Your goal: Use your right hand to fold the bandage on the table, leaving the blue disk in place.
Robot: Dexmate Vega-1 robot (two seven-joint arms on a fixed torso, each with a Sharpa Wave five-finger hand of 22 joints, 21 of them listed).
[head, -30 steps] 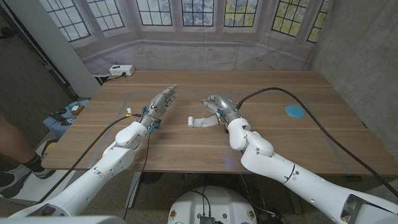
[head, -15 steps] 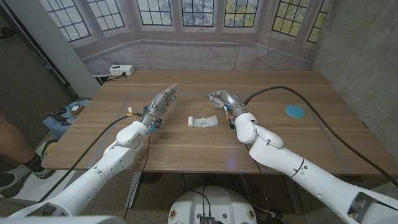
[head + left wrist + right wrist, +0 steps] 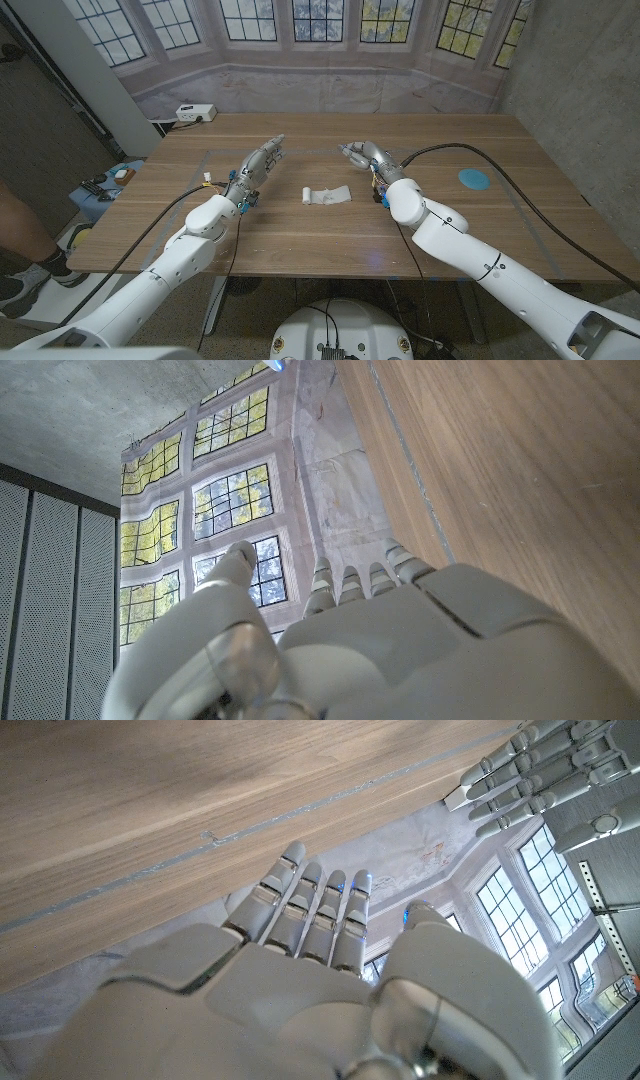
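Bandage between hands; disk right.

Wooden table, bay of leaded windows behind, grey concrete wall at right

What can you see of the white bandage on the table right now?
The white cloth bandage lies flat on the bare wooden table, near its middle, as a short strip running left to right. Its left end looks thicker and slightly rolled or doubled over; the rest is soft and creased. It sits between the two robot hands, nearer the right robot hand, which is raised just beyond it. Nothing touches it but the tabletop.
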